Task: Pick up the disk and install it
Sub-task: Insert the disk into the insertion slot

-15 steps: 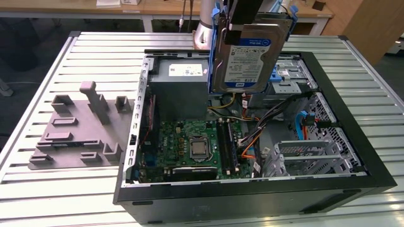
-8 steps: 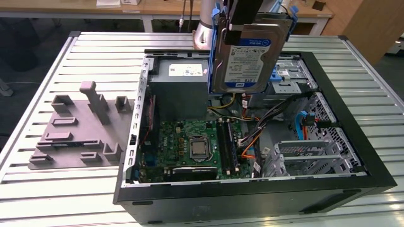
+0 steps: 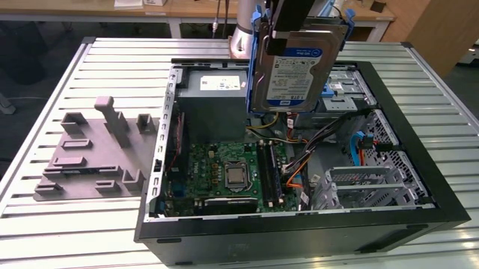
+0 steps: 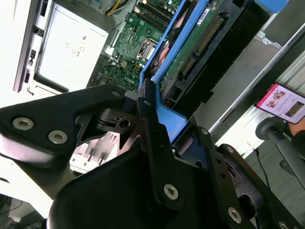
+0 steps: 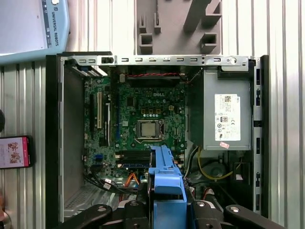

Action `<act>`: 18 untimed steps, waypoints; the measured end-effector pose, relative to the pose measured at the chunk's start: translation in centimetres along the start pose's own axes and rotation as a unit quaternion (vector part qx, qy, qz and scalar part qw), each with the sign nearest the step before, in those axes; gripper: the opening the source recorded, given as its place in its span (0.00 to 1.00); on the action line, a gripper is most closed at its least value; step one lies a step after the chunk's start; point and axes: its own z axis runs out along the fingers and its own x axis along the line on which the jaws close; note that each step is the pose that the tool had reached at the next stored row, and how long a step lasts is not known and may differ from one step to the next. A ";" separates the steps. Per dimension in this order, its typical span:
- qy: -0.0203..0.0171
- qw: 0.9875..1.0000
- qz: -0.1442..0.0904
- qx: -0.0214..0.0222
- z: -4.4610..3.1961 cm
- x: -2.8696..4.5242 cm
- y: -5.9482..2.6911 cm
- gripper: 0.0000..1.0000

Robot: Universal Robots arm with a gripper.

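The disk is clamped by its blue frame in the gripper, hung on edge just beneath it, above the open computer case. Loose cables below could be snagged, and a tilted disk might be jammed at the drive bay.

Tool clamped (pointing down), arm raised
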 end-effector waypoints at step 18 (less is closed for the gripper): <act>0.000 1.000 0.000 0.000 0.00 0.56 -0.02 0.36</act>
